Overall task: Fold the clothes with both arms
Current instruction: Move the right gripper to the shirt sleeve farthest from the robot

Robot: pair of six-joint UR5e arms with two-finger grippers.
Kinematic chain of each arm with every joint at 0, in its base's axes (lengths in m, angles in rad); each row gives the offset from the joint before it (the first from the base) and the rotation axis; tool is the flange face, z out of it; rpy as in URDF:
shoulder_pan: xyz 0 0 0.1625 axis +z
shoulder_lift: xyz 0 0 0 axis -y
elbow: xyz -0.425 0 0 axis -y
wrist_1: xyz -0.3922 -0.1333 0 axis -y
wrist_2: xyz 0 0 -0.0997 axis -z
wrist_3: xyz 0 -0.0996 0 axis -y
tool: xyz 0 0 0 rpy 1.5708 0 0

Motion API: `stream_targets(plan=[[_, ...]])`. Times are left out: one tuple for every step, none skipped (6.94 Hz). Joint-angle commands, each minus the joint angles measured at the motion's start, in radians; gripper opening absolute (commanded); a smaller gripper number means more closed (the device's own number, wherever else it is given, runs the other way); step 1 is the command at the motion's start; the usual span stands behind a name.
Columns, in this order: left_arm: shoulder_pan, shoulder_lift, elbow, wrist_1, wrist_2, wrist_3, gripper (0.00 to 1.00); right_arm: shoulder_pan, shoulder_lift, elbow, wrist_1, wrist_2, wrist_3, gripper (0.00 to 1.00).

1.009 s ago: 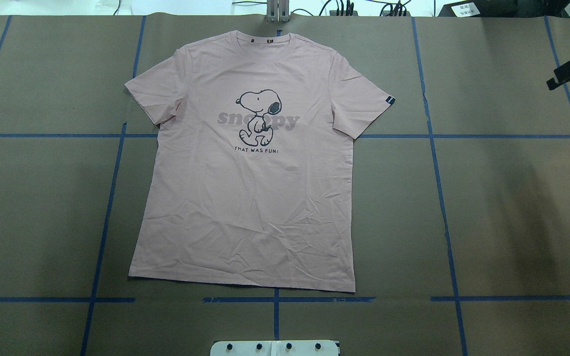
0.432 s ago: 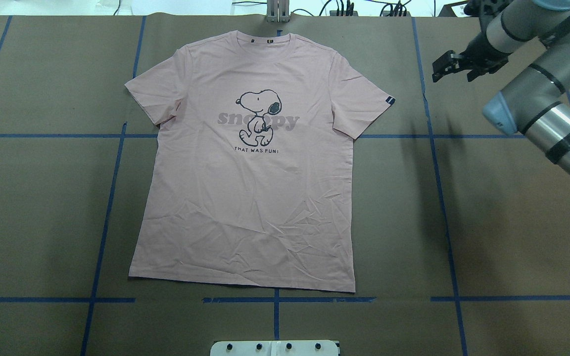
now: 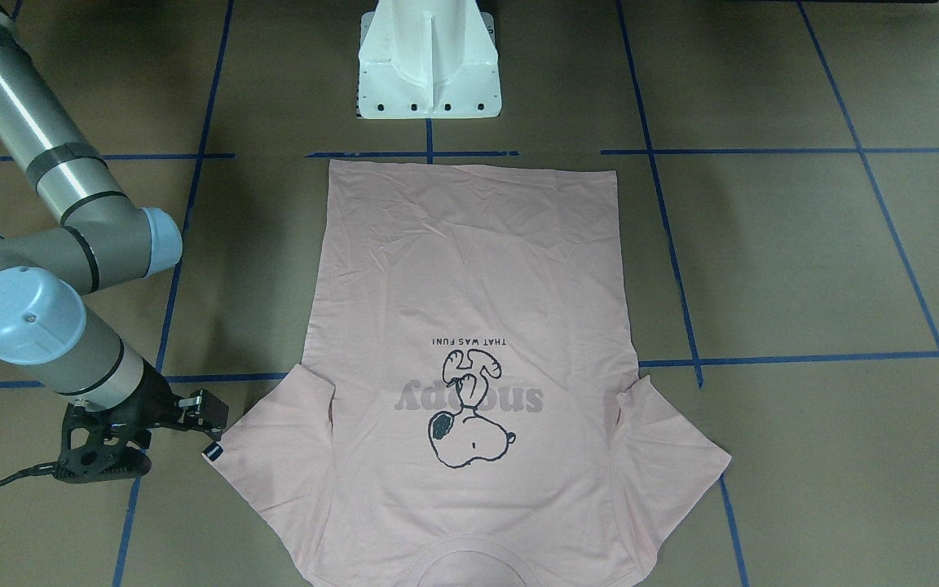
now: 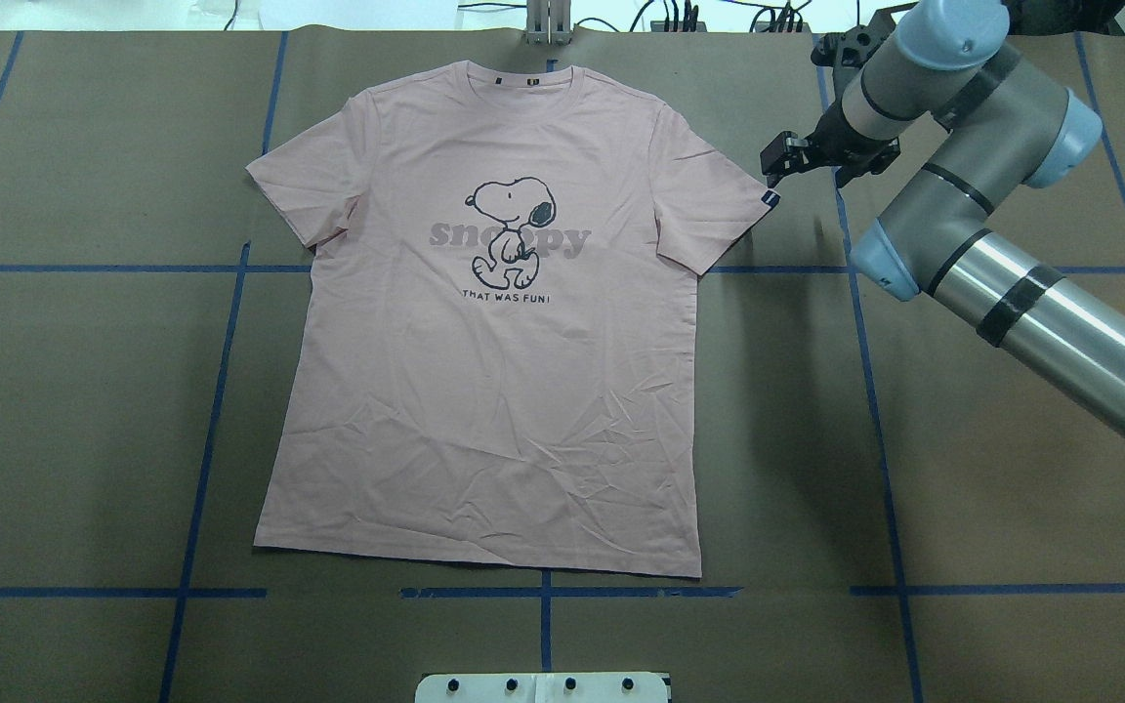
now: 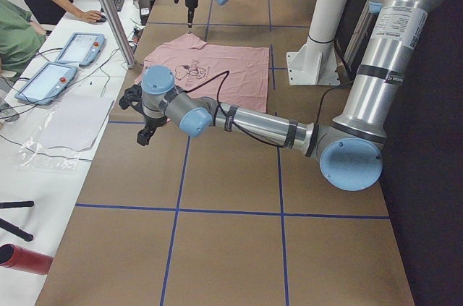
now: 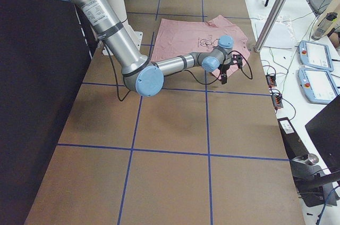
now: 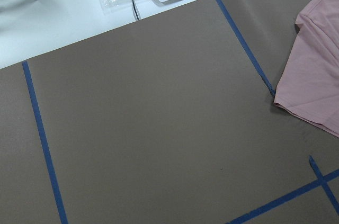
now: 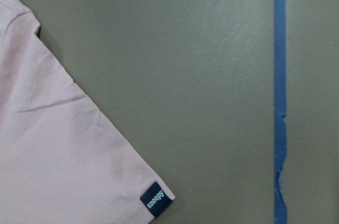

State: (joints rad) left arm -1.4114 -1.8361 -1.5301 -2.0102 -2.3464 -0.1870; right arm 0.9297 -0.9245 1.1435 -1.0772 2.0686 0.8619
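The pale pink T-shirt (image 4: 484, 391) lies flat and face up on the brown table, collar at the far edge, hem toward the robot's base. Its cartoon dog print (image 4: 514, 229) sits mid-chest. A small black sleeve tag (image 4: 770, 198) marks the sleeve on the robot's right, and it also shows in the right wrist view (image 8: 157, 199). My right gripper (image 4: 779, 161) hovers just beyond that sleeve tip, open and holding nothing; the front view shows it (image 3: 209, 412) beside the tag. My left gripper (image 5: 143, 136) hangs over bare table well left of the shirt; I cannot tell whether it is open or shut.
The white pedestal base (image 3: 429, 65) stands at the near table edge behind the hem. Blue tape lines (image 4: 865, 391) grid the brown cover. A side bench with tablets (image 5: 72, 49) and people runs along the far edge.
My right arm has swung in from the right edge across the table, bringing its gripper up to the tagged sleeve. The shirt has not moved.
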Motion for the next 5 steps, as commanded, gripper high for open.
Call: stream_targets(plan=[[0.000,0.000,-0.001,-0.001,-0.001,-0.002,1.00,-0.022,0.042,-0.065,-0.001,-0.025,0.003,0.92],[0.000,0.000,-0.002,-0.001,-0.001,-0.003,1.00,-0.028,0.044,-0.074,-0.001,-0.034,0.003,0.91],[0.000,0.000,-0.002,-0.001,-0.001,-0.003,1.00,-0.029,0.050,-0.088,-0.001,-0.035,0.002,0.88],[0.000,0.000,-0.004,-0.001,-0.001,-0.003,1.00,-0.031,0.064,-0.106,-0.001,-0.035,0.002,0.88],[0.000,0.000,-0.005,-0.001,-0.001,-0.003,1.00,-0.038,0.065,-0.110,-0.001,-0.038,0.002,0.84]])
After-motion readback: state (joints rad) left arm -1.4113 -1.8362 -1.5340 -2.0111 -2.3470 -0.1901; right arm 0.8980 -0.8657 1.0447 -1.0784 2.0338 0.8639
